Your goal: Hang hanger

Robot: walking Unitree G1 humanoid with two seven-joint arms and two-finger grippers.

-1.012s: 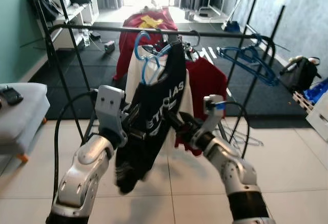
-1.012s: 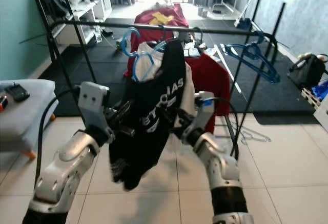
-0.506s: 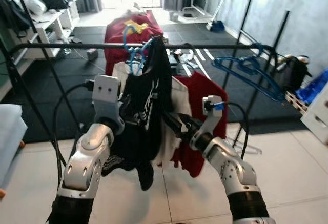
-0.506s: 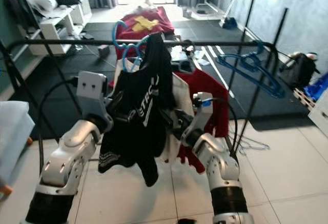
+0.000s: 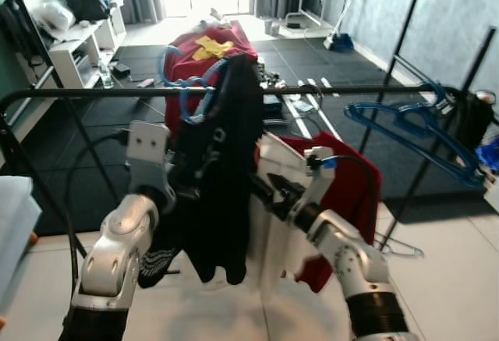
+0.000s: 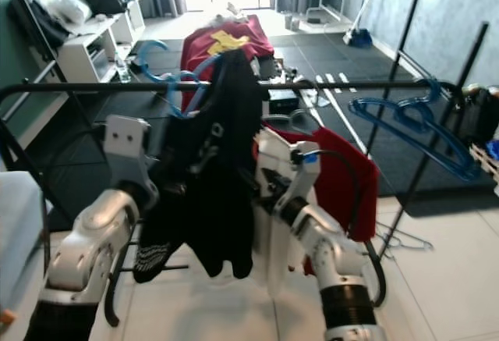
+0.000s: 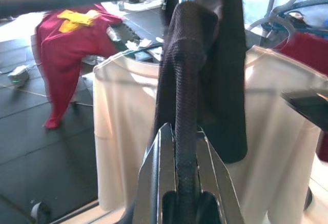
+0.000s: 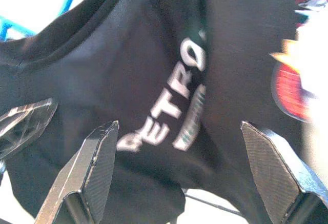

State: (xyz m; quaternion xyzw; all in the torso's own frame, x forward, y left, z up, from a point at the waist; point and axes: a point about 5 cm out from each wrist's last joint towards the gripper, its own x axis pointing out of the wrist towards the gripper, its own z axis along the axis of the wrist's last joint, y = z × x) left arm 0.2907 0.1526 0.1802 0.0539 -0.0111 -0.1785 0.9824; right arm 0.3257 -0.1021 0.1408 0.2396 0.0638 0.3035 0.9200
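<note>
The blue hanger point(image 5: 189, 91) carries a black shirt point(image 5: 222, 169), and its hook sits up at the black rail point(image 5: 327, 90) of the clothes rack; I cannot tell if the hook rests on the rail or just touches it. The rail runs across the room from side to side. The black shirt hangs down in front of a white shirt point(image 5: 277, 200), and a red shirt point(image 5: 355, 193) hangs behind the white one, further along the rail. A red cloth point(image 5: 204, 48) with a yellow patch is draped over something raised far back, above the dark floor. More blue hangers point(image 5: 417, 126) hang at the far right end of the rail. The left gripper point(image 7: 185, 152) has its two fingers pinched tight on a fold of the black shirt. The right gripper point(image 8: 179, 178) is wide open just in front of the black shirt, near white letters point(image 8: 171, 101) printed on it, and it holds nothing.
</note>
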